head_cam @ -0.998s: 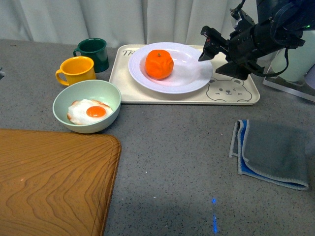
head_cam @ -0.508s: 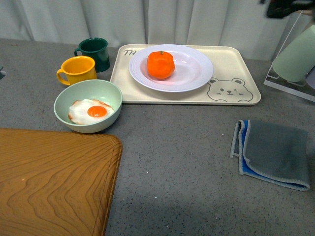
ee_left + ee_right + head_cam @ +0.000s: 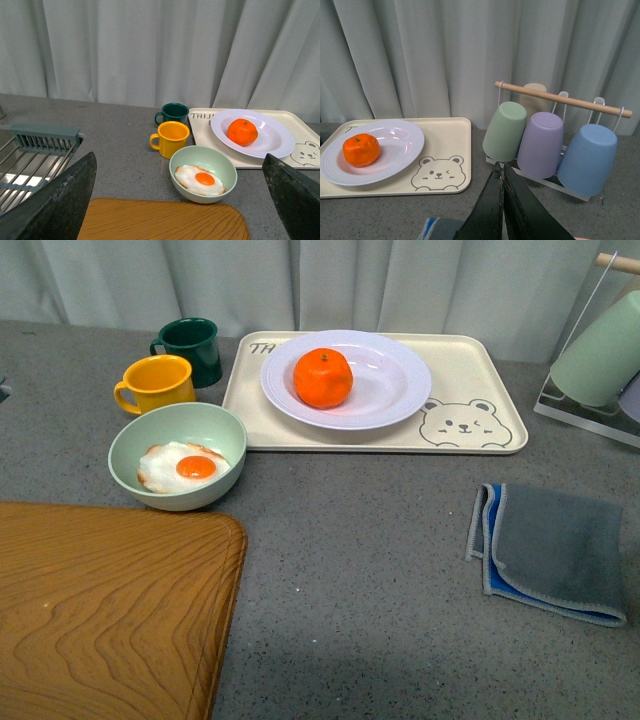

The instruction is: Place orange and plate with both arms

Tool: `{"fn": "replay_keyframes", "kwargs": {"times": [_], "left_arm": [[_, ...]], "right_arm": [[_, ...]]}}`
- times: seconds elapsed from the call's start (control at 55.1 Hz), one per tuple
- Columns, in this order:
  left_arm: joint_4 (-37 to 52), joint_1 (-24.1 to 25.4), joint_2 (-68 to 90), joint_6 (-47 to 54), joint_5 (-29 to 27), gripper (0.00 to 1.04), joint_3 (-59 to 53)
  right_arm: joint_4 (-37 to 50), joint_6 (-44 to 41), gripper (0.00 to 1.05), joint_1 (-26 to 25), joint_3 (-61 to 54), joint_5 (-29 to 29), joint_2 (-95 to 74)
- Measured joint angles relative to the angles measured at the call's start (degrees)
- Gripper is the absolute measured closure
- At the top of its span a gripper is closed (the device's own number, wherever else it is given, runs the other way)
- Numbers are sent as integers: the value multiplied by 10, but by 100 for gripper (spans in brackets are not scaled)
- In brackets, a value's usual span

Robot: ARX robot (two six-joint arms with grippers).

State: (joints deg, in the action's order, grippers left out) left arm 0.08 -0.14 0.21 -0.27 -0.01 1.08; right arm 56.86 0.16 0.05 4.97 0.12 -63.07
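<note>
The orange [image 3: 323, 377] sits in the white plate [image 3: 390, 390], which rests on the cream bear tray [image 3: 470, 425] at the back of the counter. Both show in the left wrist view, the orange [image 3: 242, 132] in the plate [image 3: 275, 140], and in the right wrist view, the orange [image 3: 361, 149] in the plate [image 3: 400, 150]. Neither arm shows in the front view. My left gripper [image 3: 182, 192] is open and empty, held high and well back from the tray. My right gripper [image 3: 500, 172] is shut and empty, raised beside the cup rack.
A pale green bowl [image 3: 135, 445] with a fried egg, a yellow mug [image 3: 157, 383] and a dark green mug [image 3: 190, 348] stand left of the tray. A wooden board [image 3: 100, 610] lies front left, a grey cloth [image 3: 555, 550] front right. A rack of hanging cups [image 3: 545, 135] stands at the right.
My right arm, which was over the tray by the plate's right rim, has pulled up and away out of the front view. The orange and plate stay on the tray.
</note>
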Motion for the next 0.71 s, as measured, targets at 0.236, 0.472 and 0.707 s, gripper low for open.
{"fn": "replay_keyframes", "kwargs": {"times": [0.236,0.472,0.707], "left_arm": [[0,0,0,0,0,7,0],[0,0,0,0,0,7,0],[0,0,0,0,0,7,0]], "right_arm": [[-81,0,104,0,-28,0,113],[-169,0,104,0,-42,0,215],[-240,0,104,0,-47,0,296]]}}
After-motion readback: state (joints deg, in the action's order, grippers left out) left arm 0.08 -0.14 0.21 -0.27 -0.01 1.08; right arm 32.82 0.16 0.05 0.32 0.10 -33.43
